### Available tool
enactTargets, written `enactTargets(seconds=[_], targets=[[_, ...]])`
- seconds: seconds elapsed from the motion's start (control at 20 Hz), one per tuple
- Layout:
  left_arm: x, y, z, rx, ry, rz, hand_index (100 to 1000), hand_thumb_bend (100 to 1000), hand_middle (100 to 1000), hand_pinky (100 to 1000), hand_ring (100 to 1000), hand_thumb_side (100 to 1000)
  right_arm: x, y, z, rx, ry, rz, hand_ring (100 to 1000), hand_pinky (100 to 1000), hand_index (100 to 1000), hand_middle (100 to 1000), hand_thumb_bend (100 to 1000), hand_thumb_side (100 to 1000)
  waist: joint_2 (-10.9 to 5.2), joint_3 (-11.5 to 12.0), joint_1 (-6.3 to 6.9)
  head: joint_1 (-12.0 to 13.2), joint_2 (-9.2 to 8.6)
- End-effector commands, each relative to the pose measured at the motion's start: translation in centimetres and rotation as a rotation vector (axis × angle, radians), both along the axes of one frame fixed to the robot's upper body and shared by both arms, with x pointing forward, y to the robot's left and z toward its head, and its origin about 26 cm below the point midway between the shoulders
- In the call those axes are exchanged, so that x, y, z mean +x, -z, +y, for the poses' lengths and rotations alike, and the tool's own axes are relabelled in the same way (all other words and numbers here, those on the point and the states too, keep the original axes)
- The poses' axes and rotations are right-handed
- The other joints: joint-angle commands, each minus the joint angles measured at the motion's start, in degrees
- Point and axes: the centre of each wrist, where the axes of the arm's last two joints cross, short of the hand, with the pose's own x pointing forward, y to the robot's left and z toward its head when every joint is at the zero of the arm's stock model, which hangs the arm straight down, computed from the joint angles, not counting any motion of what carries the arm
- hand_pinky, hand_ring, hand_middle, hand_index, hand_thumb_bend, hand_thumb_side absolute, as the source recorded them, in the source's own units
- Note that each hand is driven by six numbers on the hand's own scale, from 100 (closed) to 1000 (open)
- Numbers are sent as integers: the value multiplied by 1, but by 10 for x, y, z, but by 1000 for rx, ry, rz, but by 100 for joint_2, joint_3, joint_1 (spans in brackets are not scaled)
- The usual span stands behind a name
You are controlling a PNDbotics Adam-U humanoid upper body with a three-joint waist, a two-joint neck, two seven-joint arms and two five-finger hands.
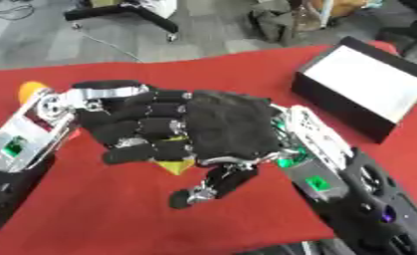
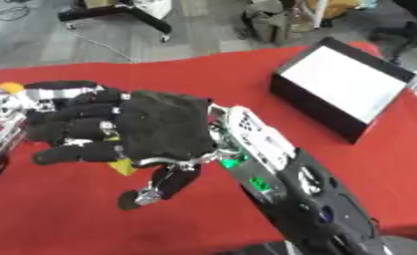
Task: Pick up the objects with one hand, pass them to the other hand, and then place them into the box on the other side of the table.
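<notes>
Both hands meet above the middle of the red table (image 1: pixel 246 64). My right hand (image 1: pixel 229 124) comes in from the lower right, the back of its black glove facing me. Its fingers (image 1: pixel 142 130) curl leftward over a small yellow object (image 1: pixel 175 166), of which only a corner shows below them. Its thumb (image 1: pixel 207 189) hangs downward, apart from the object. My left hand (image 1: pixel 103 88) reaches in from the left and lies mostly hidden under the right hand's fingers. The black box (image 2: pixel 285 89) with a white inside stands open at the far right.
An orange thing (image 1: pixel 30 89) peeks out behind the left forearm (image 1: pixel 24 134) near the table's left edge. Beyond the table's far edge are grey floor, a wheeled stand base (image 1: pixel 124 15) and bags.
</notes>
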Motion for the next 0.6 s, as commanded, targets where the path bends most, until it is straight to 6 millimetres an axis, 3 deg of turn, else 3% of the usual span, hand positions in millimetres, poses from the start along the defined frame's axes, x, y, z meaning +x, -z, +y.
enactTargets(seconds=[0.05,0.6], targets=[[-3,-15,3,4,-8,-36,655,347,617,749,742,354,1,-1,1,7,42,-23,936,909,1000,965,502,255,-95,12,5,-20,-14],[-6,-15,14,-43,-100,-27,659,338,622,760,745,351,11,21,-7,35,254,-31,929,895,1000,947,485,275,-84,1,3,-75,-14]])
